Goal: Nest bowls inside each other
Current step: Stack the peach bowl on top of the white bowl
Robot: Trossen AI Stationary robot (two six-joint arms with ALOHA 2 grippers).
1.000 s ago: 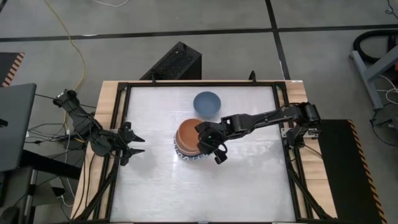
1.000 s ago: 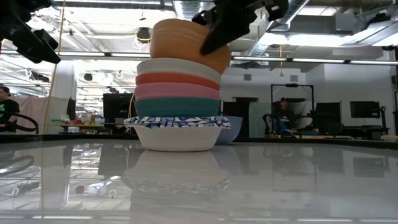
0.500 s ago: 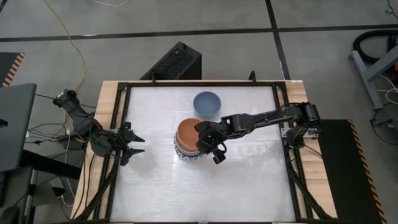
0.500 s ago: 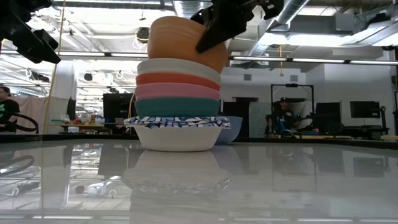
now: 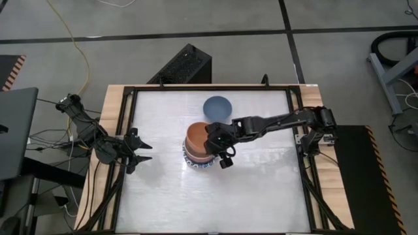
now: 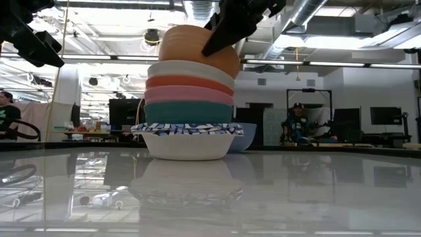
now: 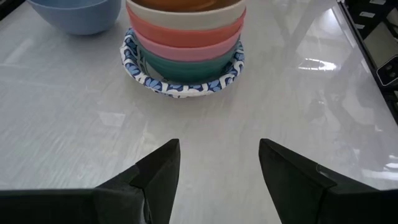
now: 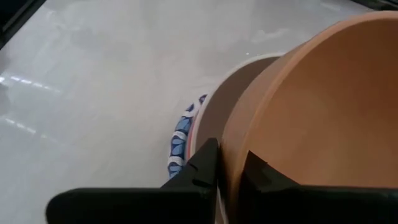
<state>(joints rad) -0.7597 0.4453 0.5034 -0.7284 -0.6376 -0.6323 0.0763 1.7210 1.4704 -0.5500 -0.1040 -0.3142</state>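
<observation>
Orange bowl (image 6: 197,49) has sunk lower into cream bowl (image 6: 191,68), top of stack. Right tool (image 8: 231,167) still straddles its rim, grip easing. Blue bowl (image 5: 217,106) behind stack remains. Left tool (image 7: 219,163) apart, idle.

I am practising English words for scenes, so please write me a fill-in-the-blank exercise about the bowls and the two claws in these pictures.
1. The top bowl of the stack is ____ in colour.
2. The right claw has one finger inside and one outside the rim of the ____ bowl.
3. The bowl standing alone on the table is ____.
4. The left claw waits at the table's left edge with its jaws ____.

Missing words: orange; orange; blue; open
</observation>
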